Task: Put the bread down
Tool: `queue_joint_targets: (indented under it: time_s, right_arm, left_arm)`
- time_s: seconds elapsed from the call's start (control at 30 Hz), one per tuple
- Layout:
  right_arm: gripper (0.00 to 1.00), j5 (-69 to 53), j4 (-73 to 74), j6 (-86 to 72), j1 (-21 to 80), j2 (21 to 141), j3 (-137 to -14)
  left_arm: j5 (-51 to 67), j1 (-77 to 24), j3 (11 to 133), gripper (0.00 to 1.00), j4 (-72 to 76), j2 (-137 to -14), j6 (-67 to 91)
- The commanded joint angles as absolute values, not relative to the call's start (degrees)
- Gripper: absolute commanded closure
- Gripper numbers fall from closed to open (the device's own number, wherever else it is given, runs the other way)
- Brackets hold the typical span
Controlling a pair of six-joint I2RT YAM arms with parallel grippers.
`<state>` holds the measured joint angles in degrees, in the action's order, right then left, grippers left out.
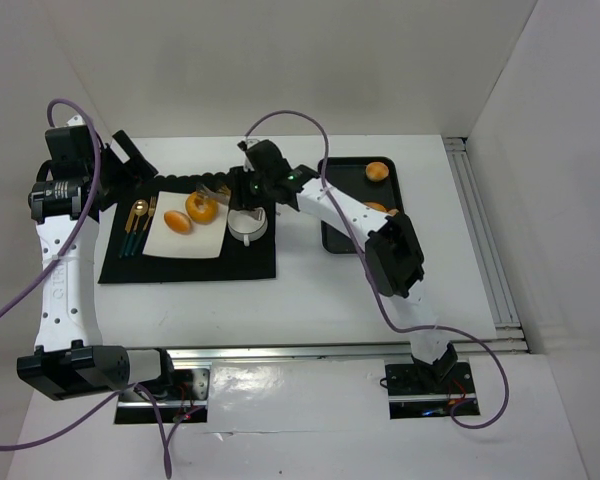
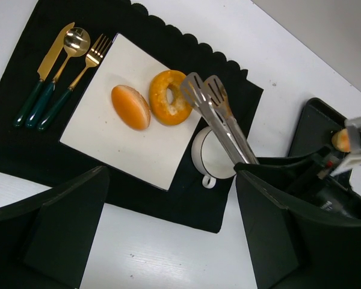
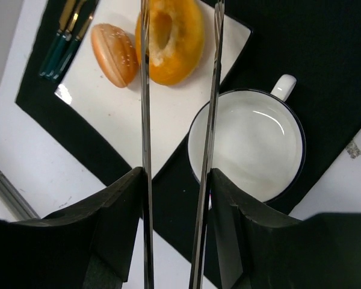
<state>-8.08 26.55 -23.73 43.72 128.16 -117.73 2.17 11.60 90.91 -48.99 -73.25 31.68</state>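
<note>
A ring-shaped bread (image 1: 201,208) and an oval bun (image 1: 177,222) lie on a white square plate (image 1: 185,240). They also show in the left wrist view, the ring (image 2: 169,97) and the bun (image 2: 131,106), and in the right wrist view, the ring (image 3: 186,42) and the bun (image 3: 114,54). My right gripper (image 3: 174,229) is shut on metal tongs (image 3: 145,120), whose tips (image 2: 201,90) hang at the ring's right edge; I cannot tell if they touch. Two more buns (image 1: 378,171) lie in the black tray (image 1: 340,235). My left gripper (image 2: 168,241) is open and empty, left of the mat.
The plate sits on a black placemat (image 1: 250,262) with gold cutlery (image 1: 135,225) at its left. A white cup (image 1: 248,222) stands right of the plate, below the tongs. White walls enclose the table on the back and both sides.
</note>
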Motion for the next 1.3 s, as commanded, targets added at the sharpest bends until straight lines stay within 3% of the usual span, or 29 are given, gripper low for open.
queue_joint_targets:
  time_s: [0.0, 0.2, 0.53, 0.73, 0.93, 1.27]
  right_arm:
    - [0.46, -5.9, 24.5, -23.3, 42.9, 118.8, -117.9]
    - [0.46, -3.3, 24.5, -22.8, 37.9, 110.9, -113.5]
    - [0.48, 8.3, 32.7, -21.0, 23.6, 87.6, -83.7]
    - [0.48, 10.3, 40.8, -21.0, 14.2, 76.9, -74.2]
    - [0.49, 2.4, 37.6, -21.0, 6.5, 78.2, -71.3]
    - [0.48, -2.0, 28.4, -22.8, 5.4, 91.0, -78.7]
  left_arm:
    - [1.8, 12.0, 92.7, 0.00, -48.3, -71.6, 31.2]
    - [2.3, 12.0, 92.7, 0.00, -48.3, -71.6, 31.2]
    - [2.3, 12.0, 91.8, 0.00, -47.7, -71.6, 31.7]
    - [4.0, 12.0, 91.8, 0.00, -47.2, -73.4, 31.7]
    - [5.3, 12.0, 91.8, 0.00, -46.5, -74.7, 32.3]
    - [5.3, 11.3, 92.5, 0.01, -46.5, -75.2, 30.8]
